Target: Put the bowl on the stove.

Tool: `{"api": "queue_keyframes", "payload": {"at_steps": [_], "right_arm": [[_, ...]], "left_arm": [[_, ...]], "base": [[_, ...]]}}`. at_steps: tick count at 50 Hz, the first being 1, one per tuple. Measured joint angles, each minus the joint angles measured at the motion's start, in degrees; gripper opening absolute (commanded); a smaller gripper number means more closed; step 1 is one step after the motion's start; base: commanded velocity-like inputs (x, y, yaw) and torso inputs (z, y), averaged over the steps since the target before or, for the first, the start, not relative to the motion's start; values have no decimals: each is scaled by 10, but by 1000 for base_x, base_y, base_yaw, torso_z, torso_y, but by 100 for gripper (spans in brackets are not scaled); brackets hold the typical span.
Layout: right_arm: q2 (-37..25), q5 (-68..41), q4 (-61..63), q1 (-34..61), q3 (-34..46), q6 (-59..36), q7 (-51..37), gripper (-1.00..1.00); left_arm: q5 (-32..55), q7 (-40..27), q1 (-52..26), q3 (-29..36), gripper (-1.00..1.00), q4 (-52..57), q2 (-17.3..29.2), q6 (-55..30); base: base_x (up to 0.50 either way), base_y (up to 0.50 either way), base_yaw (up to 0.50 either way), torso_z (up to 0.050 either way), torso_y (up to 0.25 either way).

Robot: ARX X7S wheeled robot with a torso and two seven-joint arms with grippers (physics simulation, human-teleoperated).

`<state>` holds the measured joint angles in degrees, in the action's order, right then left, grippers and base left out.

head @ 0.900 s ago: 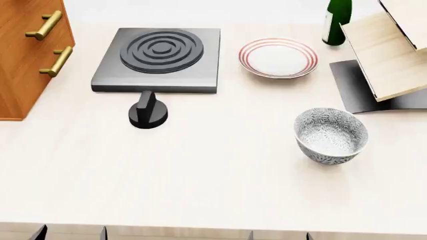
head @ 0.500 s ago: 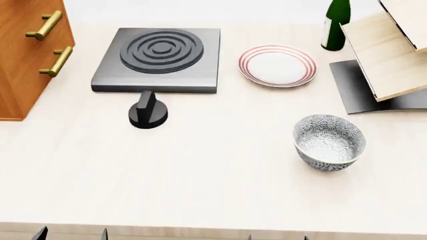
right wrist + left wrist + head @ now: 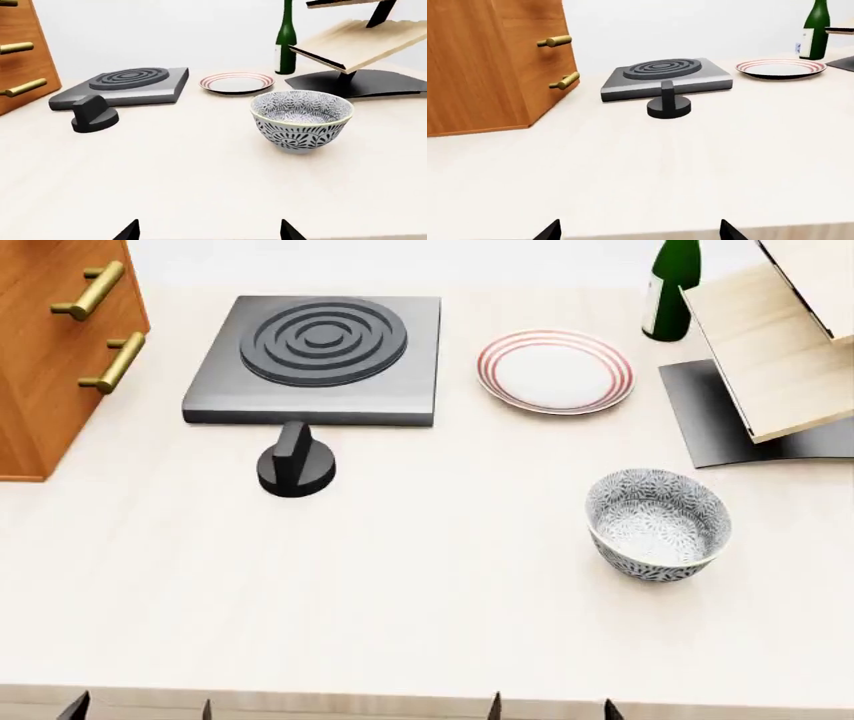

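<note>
Two tools wait spread wide and empty at the tabletop's near edge: your right tool (image 3: 209, 231) is nearer the bowl (image 3: 659, 524), at its 7 o'clock, stove (image 3: 316, 359) at 10

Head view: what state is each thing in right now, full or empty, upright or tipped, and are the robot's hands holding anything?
Bowl: upright, empty, on the table, not held.
Stove: flat, nothing on its burner.
Knob: standing on the table before the stove, apart from it.
Plate: flat, empty.
Bottle: upright.
Cabinet: drawers closed.
Left hand: open, empty.
Right hand: open, empty.
</note>
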<state>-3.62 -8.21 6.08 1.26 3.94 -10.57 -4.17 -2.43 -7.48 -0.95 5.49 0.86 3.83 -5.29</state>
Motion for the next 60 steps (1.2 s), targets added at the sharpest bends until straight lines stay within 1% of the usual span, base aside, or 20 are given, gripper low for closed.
{"api": "queue_keyframes", "payload": {"at_steps": [6,12,15,19,24,25,26,28,29,31,33,35,38,41,45,50,54,60], "right_arm": [[-25,-6,67,34,-15,-77,-16,100],[-74,-56,165,103,-77,-212,-14,100],[-95,-96,210,143,-126,-285,-11,100],[-120,-165,260,205,-213,-390,-7,100],[-157,-264,309,270,-342,-508,13,100],[-166,-284,316,281,-370,-529,17,100],[-174,-302,322,292,-396,-549,21,100],[-191,-335,332,312,-447,-584,27,100],[-199,-351,336,321,-471,-601,30,100],[-214,-380,342,337,-517,-631,35,100],[-227,-405,346,350,-557,-656,39,100],[-240,-425,350,357,-590,-674,45,100],[-257,-453,353,363,-637,-697,54,100],[-275,-482,351,369,-685,-719,60,100],[-293,-512,345,366,-739,-737,70,100],[-305,-531,337,358,-785,-745,79,100],[-306,-540,335,349,-800,-742,86,100],[-301,-541,333,334,-806,-731,95,100]], "left_arm": [[-6,-13,9,-5,100,63,14,-11],[-22,-28,18,-27,100,196,34,-45],[-28,-32,18,-41,100,274,45,-70],[-29,-26,13,-74,100,377,53,-103],[-27,29,1,-144,100,462,25,-98],[-16,29,7,-154,100,474,29,-88],[2,22,22,-162,100,486,40,-71],[34,-14,54,-181,100,505,83,-42],[49,-42,80,-199,100,513,113,-22],[75,-113,144,-234,100,527,190,12],[97,-203,201,-264,100,538,278,41],[114,-284,247,-290,100,548,352,65],[133,-379,301,-319,100,559,440,94],[146,-447,341,-341,100,567,502,117],[155,-509,378,-360,100,575,559,144],[159,-562,409,-373,100,582,608,165],[161,-591,424,-379,100,585,635,176],[164,-618,438,-384,100,588,660,185]], "base": [[0,0,0,0,0],[0,0,0,0,0],[0,0,0,0,0],[0,0,0,0,0],[0,0,0,0,0],[0,0,0,0,0],[0,0,0,0,0],[0,0,0,0,0],[0,0,0,0,0],[0,0,0,0,0],[0,0,0,0,0],[0,0,0,0,0],[0,0,0,0,0],[0,0,0,0,0],[0,0,0,0,0],[0,311,0,0,0],[0,500,0,0,0],[0,500,0,0,0]]}}
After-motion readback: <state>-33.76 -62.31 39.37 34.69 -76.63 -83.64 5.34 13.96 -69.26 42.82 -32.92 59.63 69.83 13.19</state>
